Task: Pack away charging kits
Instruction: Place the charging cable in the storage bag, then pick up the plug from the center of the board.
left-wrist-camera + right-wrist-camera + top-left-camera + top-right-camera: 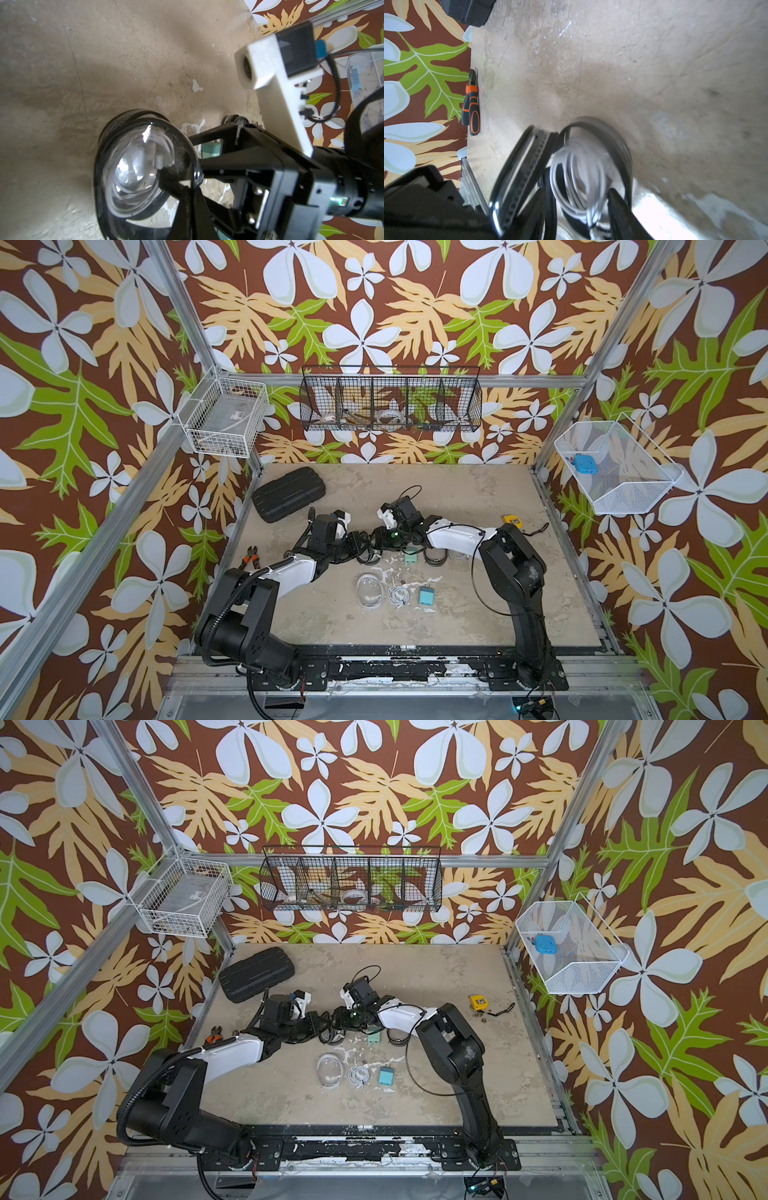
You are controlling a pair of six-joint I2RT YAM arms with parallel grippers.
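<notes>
The charging kit being packed is a black-rimmed pouch (141, 166) and a coiled white cable (577, 176). It sits at the centre of both top views, where the two arms meet over the tabletop (457, 497).

To my eye the step is getting the coil into the pouch. To do it well, every loop should lie inside the rim, with nothing across the zip. The lid side has to be held wide and steady. The right arm should draw out along the line it came in, so it does not drag the coil back out. The mint green plug block (411, 558), just beside the pouch, looks like the next piece to go in.

The left fingers (176, 185) are clenched on the pouch's rim, low in the middle of the left wrist view, propping the clear lid open. The right fingers (577, 190) stand either side of the coil inside the pouch, low in the right wrist view. (That part is blurred, so I cannot tell whether they grip the cable or have let it go.)
</notes>
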